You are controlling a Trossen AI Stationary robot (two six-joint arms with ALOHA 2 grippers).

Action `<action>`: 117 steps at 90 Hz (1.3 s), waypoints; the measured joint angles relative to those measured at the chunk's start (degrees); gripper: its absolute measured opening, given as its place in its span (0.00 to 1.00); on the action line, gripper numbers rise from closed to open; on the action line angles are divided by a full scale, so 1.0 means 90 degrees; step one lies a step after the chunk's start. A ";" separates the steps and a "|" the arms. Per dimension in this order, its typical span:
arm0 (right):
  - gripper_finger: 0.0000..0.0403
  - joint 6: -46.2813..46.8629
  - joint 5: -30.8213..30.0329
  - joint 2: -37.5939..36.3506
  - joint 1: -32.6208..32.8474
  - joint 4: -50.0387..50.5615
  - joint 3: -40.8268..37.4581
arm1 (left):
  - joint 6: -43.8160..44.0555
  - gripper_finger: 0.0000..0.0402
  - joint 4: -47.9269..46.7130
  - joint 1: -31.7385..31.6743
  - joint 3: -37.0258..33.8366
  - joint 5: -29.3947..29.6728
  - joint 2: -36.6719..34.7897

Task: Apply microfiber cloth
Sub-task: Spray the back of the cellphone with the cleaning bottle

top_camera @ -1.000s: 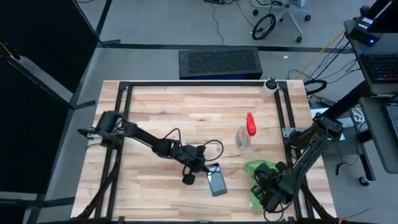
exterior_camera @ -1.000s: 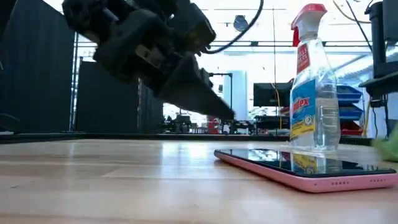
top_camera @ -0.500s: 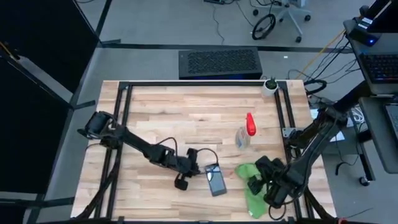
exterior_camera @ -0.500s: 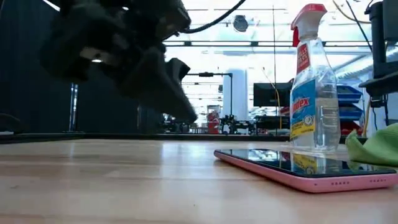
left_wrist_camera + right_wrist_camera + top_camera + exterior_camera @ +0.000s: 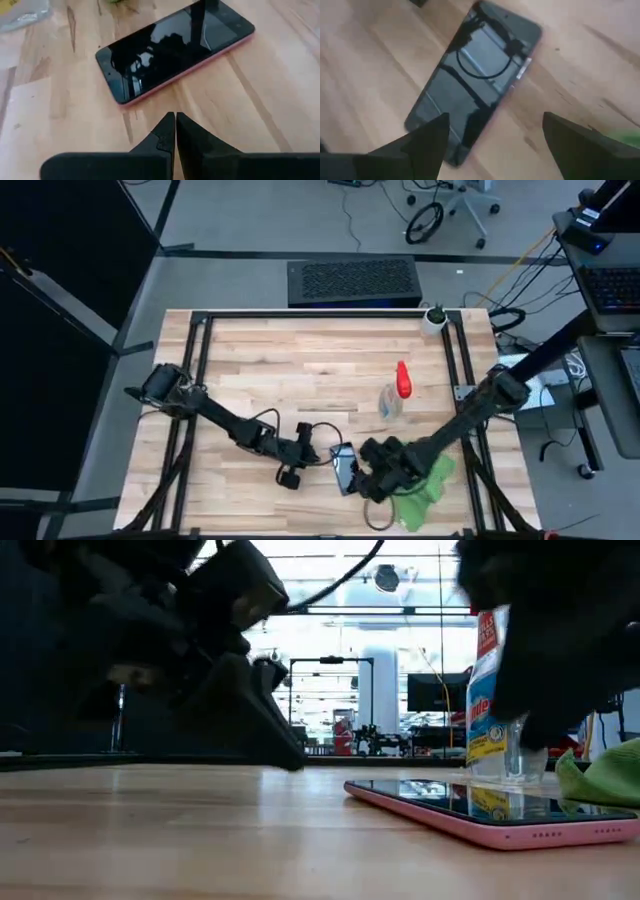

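A: Worst risk first?

B: Wiping with nothing. Right gripper [image 5: 368, 476] low over the phone [image 5: 346, 470], fingers spread wide, nothing seen between them in the right wrist view. Microfiber cloth [image 5: 425, 488] bunched on the surface [image 5: 300, 360] beside and under that arm's wrist, just right of the phone, near the front edge. Cannot tell whether snagged on the arm or lying loose. If loose, bare fingers on glass: scratch or smear likely.

A: Next?

B: Shoving the phone. Lying flat and unpinned, pink-edged, screen up. Any sideways push from the right likely to slide it toward the left gripper [image 5: 175, 117].

A: And that one?

B: Fingers pressed together, empty, tips down near the surface just beside the phone's left side. Close enough to crowd a wipe stroke. Possible knock between the two grippers if both close in.

A: Anything smaller?

B: A dangling cable loop by the left wrist, near the phone's top corner. Could catch on a finger or drag across the screen.

A: Surroundings, big to small?

B: Black perforated box [image 5: 352, 283] beyond the far edge, well apart. Spray bottle [image 5: 390, 398], clear with red nozzle, upright, behind the phone and near the right arm's forearm; tip-over possible on a wide swing. Small white pot [image 5: 434, 318] at the far right corner of the frame, out of the way.
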State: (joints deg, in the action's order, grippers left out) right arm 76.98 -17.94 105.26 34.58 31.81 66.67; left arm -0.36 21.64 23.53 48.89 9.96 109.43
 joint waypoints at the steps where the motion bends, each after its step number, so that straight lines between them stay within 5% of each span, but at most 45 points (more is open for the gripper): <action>1: 0.74 -0.0032 0.0042 0.0014 -0.0025 -0.0025 0.0000 | -0.0002 0.00 0.0076 0.0000 -0.0002 -0.0002 0.0052; 18: 0.74 0.0003 0.0206 0.0049 -0.0184 -0.0294 -0.0124 | -0.0049 0.00 0.1159 -0.0032 0.0123 -0.0037 0.0818; 33: 0.74 0.0427 0.0379 0.0002 -0.0177 -0.1967 -0.1022 | -0.0069 0.00 0.1708 -0.0065 0.0286 -0.0039 0.1215; 61: 0.74 0.1071 0.0320 -0.0044 -0.0181 -0.4908 -0.2454 | -0.0224 0.00 0.1908 -0.0154 0.0296 -0.0125 0.1309; 91: 0.73 0.0501 0.0117 0.0038 -0.0186 -0.5978 -0.2708 | -0.0254 0.00 0.2085 -0.0336 0.0308 -0.0219 0.1336; 117: 0.49 -0.0110 -0.0267 0.0051 -0.0195 -0.6019 -0.2704 | -0.0348 0.00 0.2128 -0.0352 0.0330 -0.0222 0.1343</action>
State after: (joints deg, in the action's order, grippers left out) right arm 75.99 -20.34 105.72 32.83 -22.36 42.34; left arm -3.49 40.79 20.36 51.86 7.97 121.51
